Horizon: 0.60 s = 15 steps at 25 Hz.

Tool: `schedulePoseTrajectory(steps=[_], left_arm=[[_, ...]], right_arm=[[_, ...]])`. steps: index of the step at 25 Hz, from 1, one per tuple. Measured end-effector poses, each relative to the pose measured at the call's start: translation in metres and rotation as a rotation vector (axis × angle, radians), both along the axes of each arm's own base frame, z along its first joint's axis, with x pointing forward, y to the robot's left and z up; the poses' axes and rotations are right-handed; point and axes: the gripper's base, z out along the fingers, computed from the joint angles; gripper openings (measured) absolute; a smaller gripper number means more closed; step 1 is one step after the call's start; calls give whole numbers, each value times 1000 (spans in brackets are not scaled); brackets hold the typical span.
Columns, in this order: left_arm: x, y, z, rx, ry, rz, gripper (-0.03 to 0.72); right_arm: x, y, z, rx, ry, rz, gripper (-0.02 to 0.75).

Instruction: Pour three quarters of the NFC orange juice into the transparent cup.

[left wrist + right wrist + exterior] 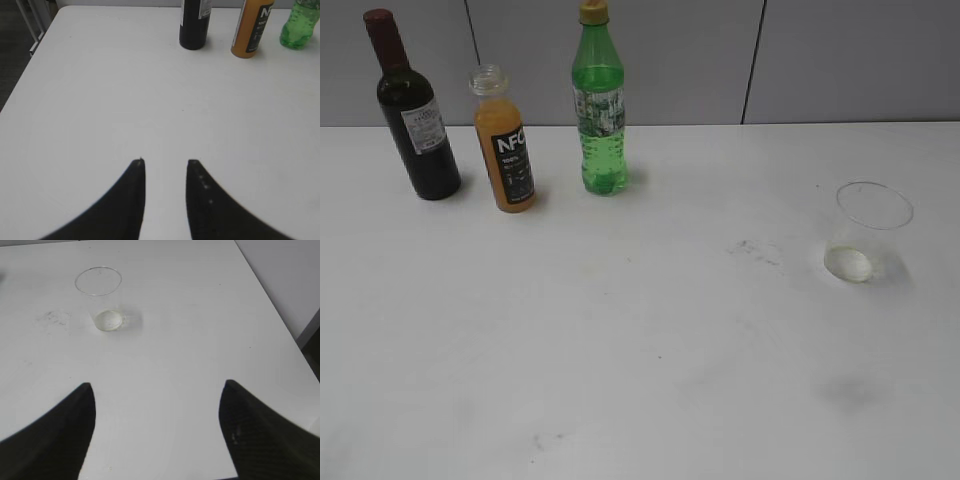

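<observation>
Orange juice nearly fills the small juice bottle [504, 152], which stands capless at the back left of the white desk [620, 350], squeezed between a dark wine bottle [414, 115] and a green soda bottle [599, 110]. The clear cup [868, 232] sits well apart on the right, upright, with only a pale film at its bottom.

Neither arm has anything in hand. The left tool [165, 162] hovers over bare desk with a modest gap between its fingers; the right tool [156, 385] is spread wide, the cup ahead of it.

The risks lie mostly in the crowding. A reach for the juice could clip either neighbour and topple it, and a knock on the open neck would likely spill at once. A tilted carry across the desk would probably slop juice too. The cup looks light and nearly empty, so a bump from the bottle neck could well shove or tip it. Pouring by angle alone may overshoot three quarters.
</observation>
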Motion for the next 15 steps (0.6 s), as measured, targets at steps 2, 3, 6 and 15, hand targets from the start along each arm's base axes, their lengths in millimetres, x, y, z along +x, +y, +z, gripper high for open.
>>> schedulePoseTrajectory(steps=[2,3,6,15], left_arm=[[0,0,0,0,0,0,229],[0,0,0,0,0,0,229],[0,0,0,0,0,0,229],[0,0,0,0,0,0,229]], right_arm=[[0,0,0,0,0,0,591],[0,0,0,0,0,0,591],[0,0,0,0,0,0,591],[0,0,1,0,-4,0,591]])
